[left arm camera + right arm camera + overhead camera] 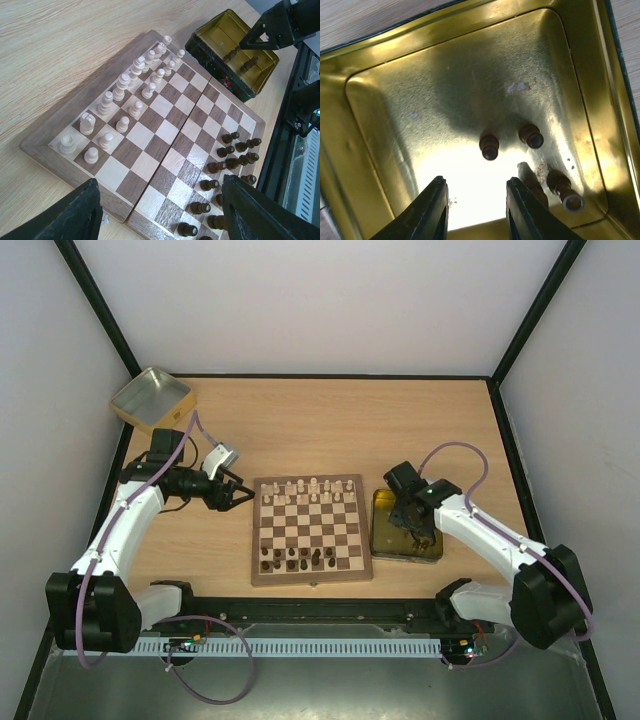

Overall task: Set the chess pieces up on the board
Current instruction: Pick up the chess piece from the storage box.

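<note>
right wrist view: my right gripper is hanging parted and empty inside the gold tin, dark pieces lying at lower centre. my left gripper is hovering released, holding nothing, just off the left edge of the board.

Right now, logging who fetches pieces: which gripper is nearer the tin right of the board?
Right. The right gripper hangs over that tin, above its dark pieces; the left gripper hovers off the left edge of the board.
</note>
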{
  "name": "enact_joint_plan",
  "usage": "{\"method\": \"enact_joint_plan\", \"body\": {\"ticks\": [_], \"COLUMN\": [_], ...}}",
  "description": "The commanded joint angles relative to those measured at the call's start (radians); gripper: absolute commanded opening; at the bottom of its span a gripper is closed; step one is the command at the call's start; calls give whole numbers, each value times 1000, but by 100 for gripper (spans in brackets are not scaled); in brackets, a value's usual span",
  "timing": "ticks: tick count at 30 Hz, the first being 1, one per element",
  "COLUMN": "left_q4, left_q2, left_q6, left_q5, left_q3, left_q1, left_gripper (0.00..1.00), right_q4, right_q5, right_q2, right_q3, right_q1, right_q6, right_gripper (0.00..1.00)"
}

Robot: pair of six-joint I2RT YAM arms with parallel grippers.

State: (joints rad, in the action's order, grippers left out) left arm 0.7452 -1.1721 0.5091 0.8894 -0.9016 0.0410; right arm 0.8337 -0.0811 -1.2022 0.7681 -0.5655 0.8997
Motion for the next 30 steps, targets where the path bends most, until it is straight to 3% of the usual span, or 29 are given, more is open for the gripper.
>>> {"method": "enact_joint_plan", "body": {"ticks": [1, 14, 23, 30], "left_q4": [9, 11, 11, 9], "left_q2": [-3, -8, -14, -9], "left_q6": [15, 17, 16, 14], "left_q5": [19, 20, 18, 17], "left_q3": [9, 7, 6, 7], "left_q1": [5, 8, 8, 8], "left_gripper": [66, 66, 66, 66], "right_q4": [-61, -158, -216, -200], "right_q5": [43, 91, 98, 89], "right_q2": [-40, -113, -196, -184], "right_q3": [-24, -74, -68, -48], "right_q1": [44, 150, 154, 154], "right_q6": [-58, -112, -127, -133], "right_gripper": [30, 26, 7, 2]}}
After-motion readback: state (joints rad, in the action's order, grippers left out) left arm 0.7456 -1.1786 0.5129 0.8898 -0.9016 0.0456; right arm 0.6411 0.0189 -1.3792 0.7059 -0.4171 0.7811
